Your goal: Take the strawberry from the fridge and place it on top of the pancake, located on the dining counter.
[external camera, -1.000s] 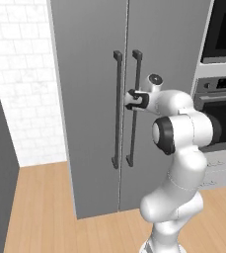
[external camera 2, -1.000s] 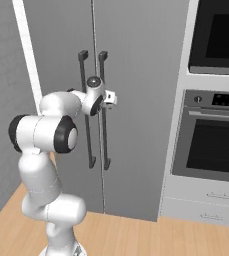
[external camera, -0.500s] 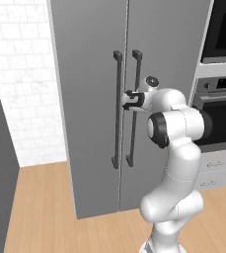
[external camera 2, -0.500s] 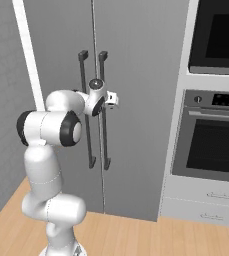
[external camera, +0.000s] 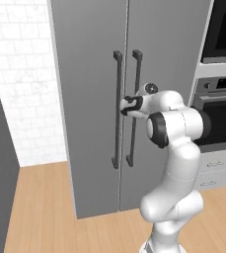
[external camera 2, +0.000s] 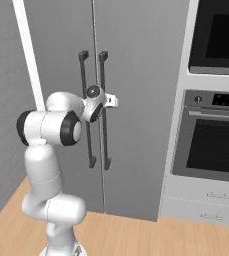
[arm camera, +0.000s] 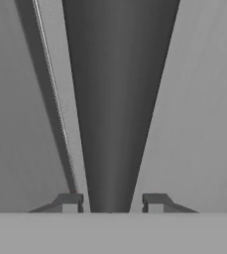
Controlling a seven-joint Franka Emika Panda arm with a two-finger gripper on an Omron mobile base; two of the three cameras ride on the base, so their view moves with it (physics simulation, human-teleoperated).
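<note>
**A:** Start on your left: white brick-patterned wall (external camera: 23, 74), pale wooden plank floor (external camera: 40, 207) below it. Then the tall grey two-door fridge (external camera: 87, 74), both doors shut, so you can't see the strawberry from here.

**B:** And the handles?

**A:** Two long dark vertical bar handles side by side at the door seam. Left-door handle (external camera: 117, 108), right-door handle (external camera: 133, 108). Your two-finger gripper (external camera: 123, 106) sits at mid-height of those bars, on the white arm reaching in from the right.

**B:** Which bar is it on?

**A:** In the hand view one dark bar (arm camera: 116, 99) runs straight up between your two finger tips (arm camera: 69, 202), flanked close on both sides. From the left base view it looks like the right-door handle (the right base view hides the fingers behind the wrist). You've got the jaws narrowed around that bar; whether the pads actually touch it, I cannot tell.

**B:** Further right?

**A:** Black-fronted wall oven (external camera 2: 211, 145) in white cabinetry, just beside the fridge, with white drawers (external camera 2: 206, 205) beneath.
</note>
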